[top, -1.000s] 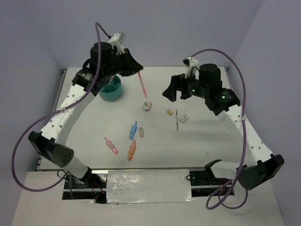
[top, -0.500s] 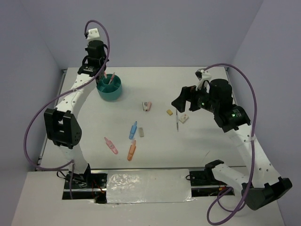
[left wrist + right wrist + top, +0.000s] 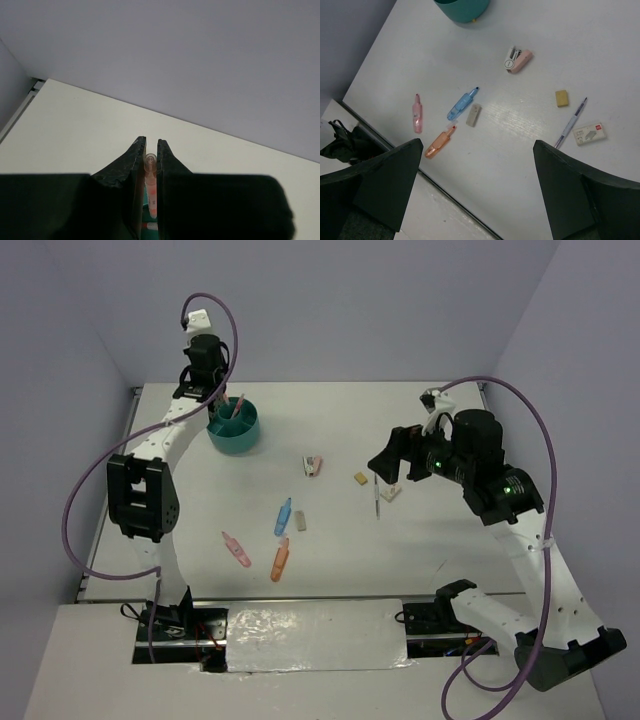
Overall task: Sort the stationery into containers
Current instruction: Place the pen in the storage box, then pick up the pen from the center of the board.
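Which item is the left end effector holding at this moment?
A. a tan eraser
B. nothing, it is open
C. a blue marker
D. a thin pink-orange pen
D: in the left wrist view the left end effector is closed on a thin pink-orange pen, over the teal organiser, while the blue marker and the tan eraser lie on the table.

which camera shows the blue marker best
The right wrist view: the blue marker lies large and unblocked there, beside a grey eraser. The top external view shows it whole but small. The left wrist view does not show it at all.
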